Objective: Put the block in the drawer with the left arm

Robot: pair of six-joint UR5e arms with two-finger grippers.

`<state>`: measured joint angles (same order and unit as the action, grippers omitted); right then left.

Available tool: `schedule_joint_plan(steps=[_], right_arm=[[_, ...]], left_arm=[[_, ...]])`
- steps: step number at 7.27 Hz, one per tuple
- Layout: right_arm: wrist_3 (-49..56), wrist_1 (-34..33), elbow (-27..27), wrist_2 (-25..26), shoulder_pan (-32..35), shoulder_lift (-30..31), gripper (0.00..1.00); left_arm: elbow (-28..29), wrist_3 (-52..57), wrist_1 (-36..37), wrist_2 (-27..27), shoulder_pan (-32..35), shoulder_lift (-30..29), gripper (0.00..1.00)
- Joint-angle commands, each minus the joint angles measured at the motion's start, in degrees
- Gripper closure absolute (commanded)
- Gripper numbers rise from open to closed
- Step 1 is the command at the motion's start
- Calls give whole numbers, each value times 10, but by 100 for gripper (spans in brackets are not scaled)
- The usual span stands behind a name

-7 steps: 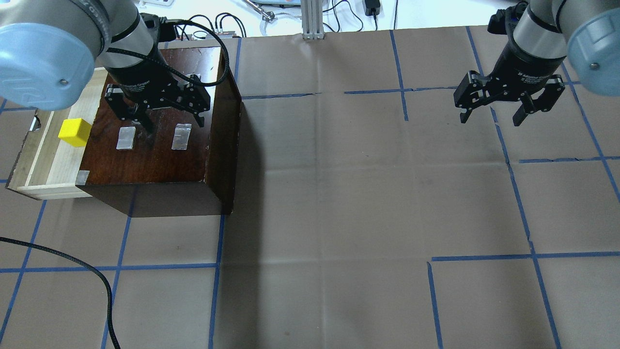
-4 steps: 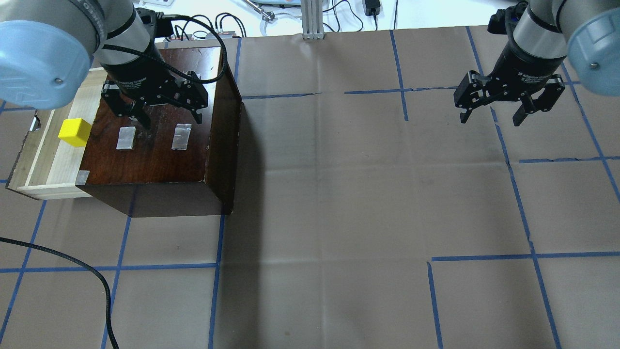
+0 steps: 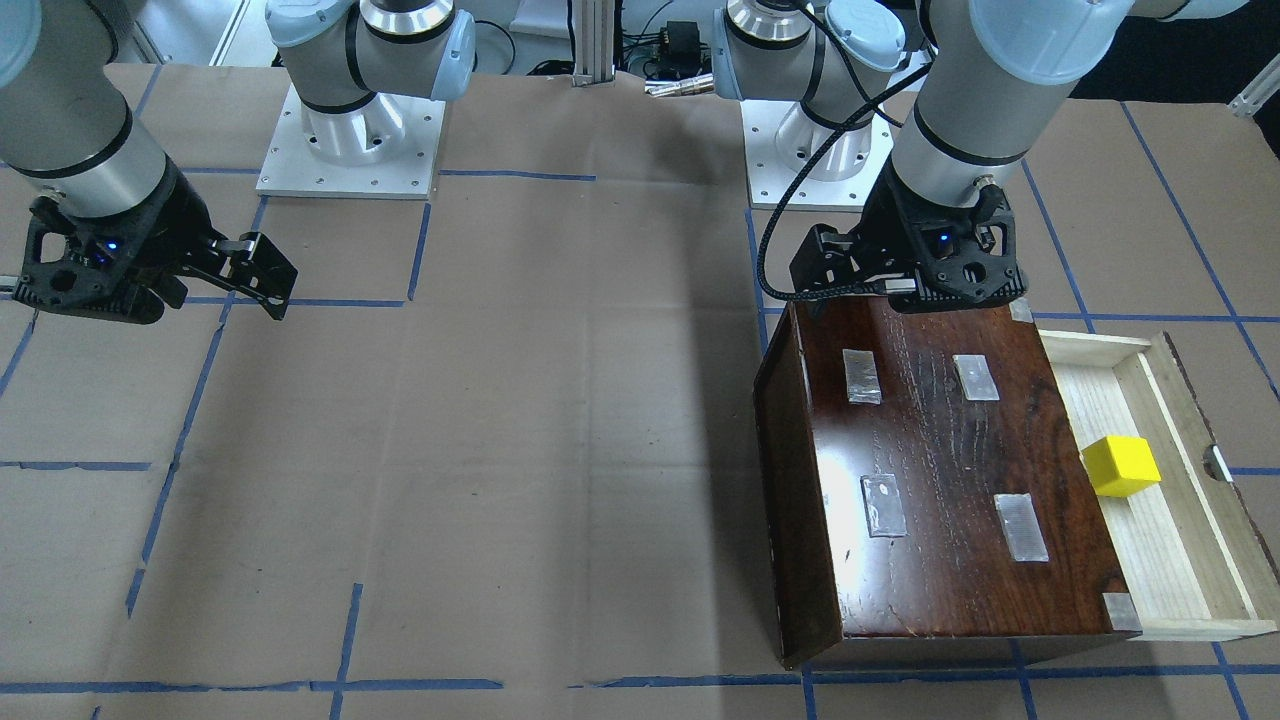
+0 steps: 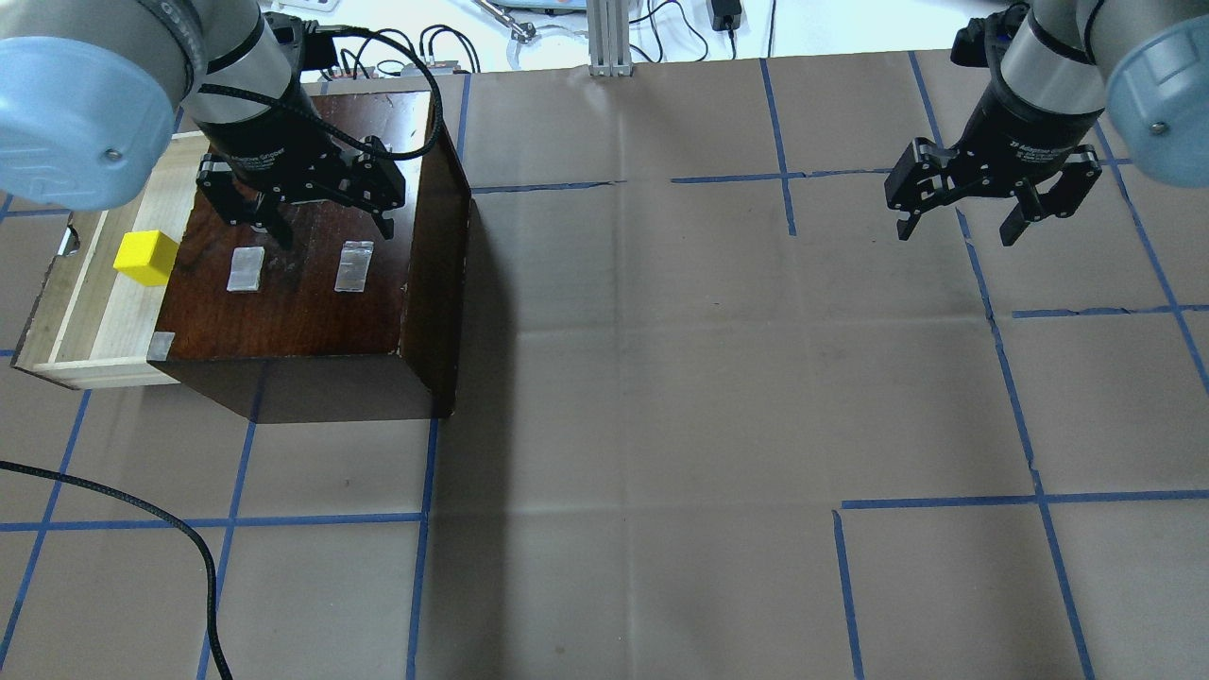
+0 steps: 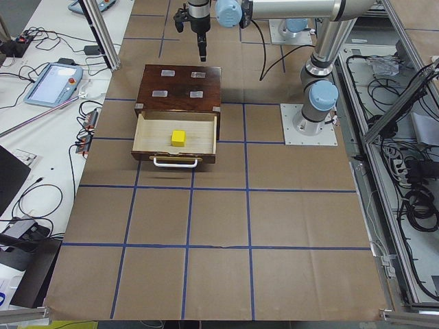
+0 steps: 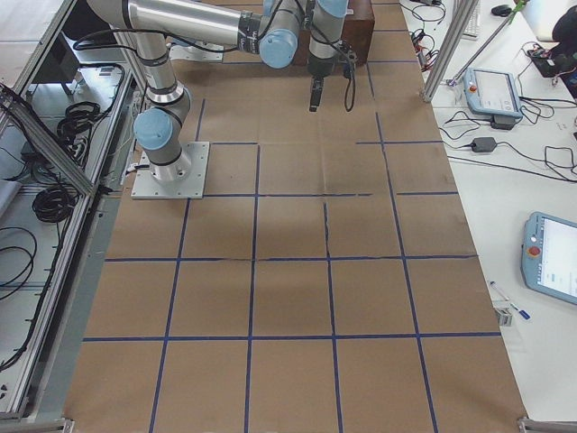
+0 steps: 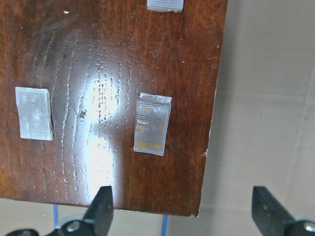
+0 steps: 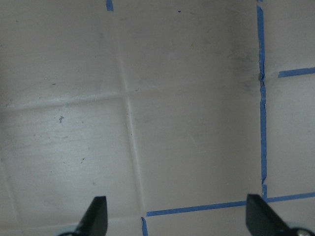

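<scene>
The yellow block [image 4: 145, 258] lies inside the pulled-out pale wood drawer [image 4: 102, 326], by itself; it shows again as the block [image 3: 1121, 466] on the drawer floor [image 3: 1185, 560] and in the left side view [image 5: 178, 138]. My left gripper [image 4: 334, 232] hangs open above the top of the dark box [image 4: 302, 312], to the right of the block and apart from it. In its wrist view the left gripper [image 7: 182, 201] holds nothing over the box top [image 7: 98, 73]. The right gripper [image 4: 957, 233] hovers open and empty over bare paper at the far right.
Grey tape patches [image 4: 355, 266] mark the box top. A loose black cable [image 4: 175, 529] curves over the table at the lower left. An aluminium post [image 4: 609, 38] and wires stand at the back edge. Blue tape lines grid the brown paper.
The left gripper has drifted a little toward the box's far edge, still open. The block, the drawer and the right arm have not moved.
</scene>
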<state>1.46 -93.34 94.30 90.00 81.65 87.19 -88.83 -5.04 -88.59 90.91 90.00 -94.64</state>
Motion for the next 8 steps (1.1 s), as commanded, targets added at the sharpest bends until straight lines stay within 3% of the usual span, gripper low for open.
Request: schedule_joint_plan(steps=[1,8], right_arm=[[0,0,0,0,0,0,0],[-1,0,0,0,0,0,0]], left_arm=[[-5,-1,0,0,0,2,1],[-6,1,11,0,0,-5,1]])
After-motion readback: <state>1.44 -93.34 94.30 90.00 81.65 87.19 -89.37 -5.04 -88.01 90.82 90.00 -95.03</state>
